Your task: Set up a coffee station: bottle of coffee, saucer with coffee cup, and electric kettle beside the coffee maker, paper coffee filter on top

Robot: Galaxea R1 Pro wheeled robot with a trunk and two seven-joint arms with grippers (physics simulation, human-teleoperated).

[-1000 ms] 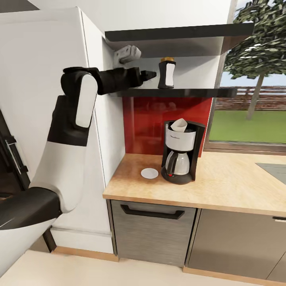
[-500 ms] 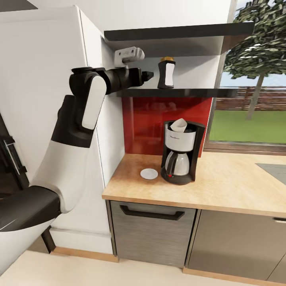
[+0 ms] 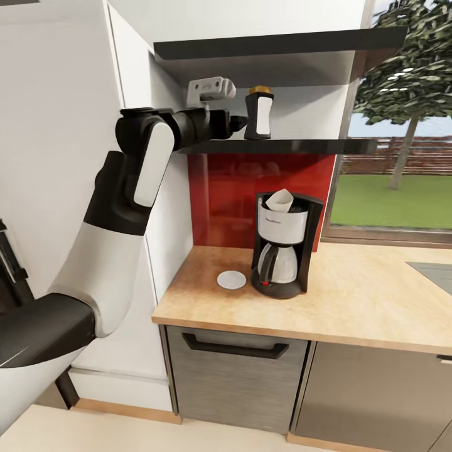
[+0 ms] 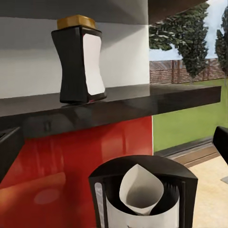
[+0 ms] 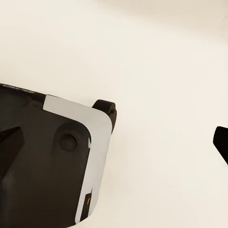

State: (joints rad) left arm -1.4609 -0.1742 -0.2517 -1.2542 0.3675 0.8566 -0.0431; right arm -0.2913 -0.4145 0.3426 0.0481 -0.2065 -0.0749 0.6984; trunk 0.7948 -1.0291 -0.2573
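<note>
The bottle of coffee, dark with a tan cap and white label, stands on the black kitchen shelf. My left gripper is raised to shelf height just left of the bottle, open, holding nothing; its fingertips sit at the edges of the left wrist view. Below, the coffee maker stands on the countertop with the paper coffee filter in its top. The saucer lies bare to its left. The right wrist view shows a right fingertip over pale floor.
A second black shelf hangs above the bottle. A white tall cabinet flanks my left arm. Red backsplash lies behind the coffee maker, a window to the right. A grey drawer front sits under the counter.
My left arm has swung its forearm to the right and brought the gripper closer to the bottle. The head view has shifted a little, sliding the scene leftward.
</note>
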